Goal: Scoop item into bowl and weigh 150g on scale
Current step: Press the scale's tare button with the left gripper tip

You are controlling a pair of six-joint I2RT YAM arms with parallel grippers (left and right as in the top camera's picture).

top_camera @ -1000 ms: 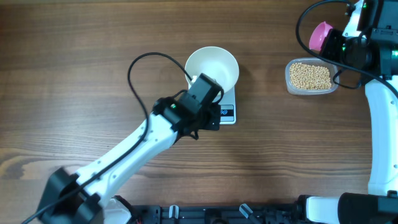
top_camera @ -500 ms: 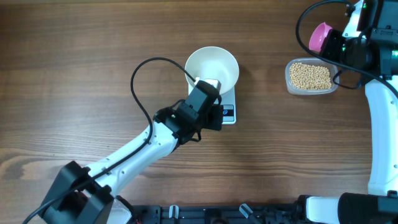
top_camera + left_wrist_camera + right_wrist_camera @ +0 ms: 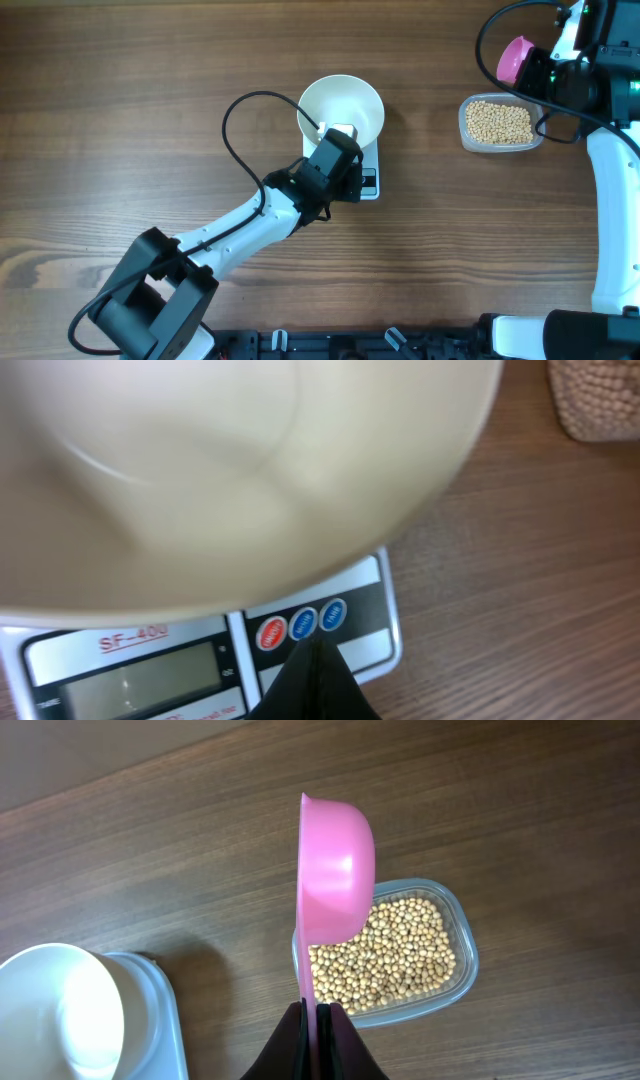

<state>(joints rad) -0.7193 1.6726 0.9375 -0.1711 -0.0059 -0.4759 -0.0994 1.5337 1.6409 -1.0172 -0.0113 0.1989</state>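
The white bowl (image 3: 345, 100) stands empty on the scale (image 3: 373, 160). My left gripper (image 3: 358, 184) is shut with nothing in it. In the left wrist view its tip (image 3: 312, 647) sits on the scale's (image 3: 365, 645) button panel, just below the red and blue buttons, with the bowl (image 3: 200, 480) right behind; the grey display (image 3: 140, 680) is to the left. The beans (image 3: 500, 123) fill a clear tub at the right. Above that tub, my right gripper (image 3: 320, 1012) is shut on the handle of a pink scoop (image 3: 335, 870), which is on edge over the beans (image 3: 385, 955).
The clear tub (image 3: 466, 128) stands to the right of the scale with bare wood between them. A black cable (image 3: 235, 115) loops up from the left arm, to the left of the bowl. Black fixtures (image 3: 330, 345) line the table's front edge.
The left gripper has slid right and a little forward onto the scale's button panel, and its arm has swung in behind it. The right arm and scoop have not moved.
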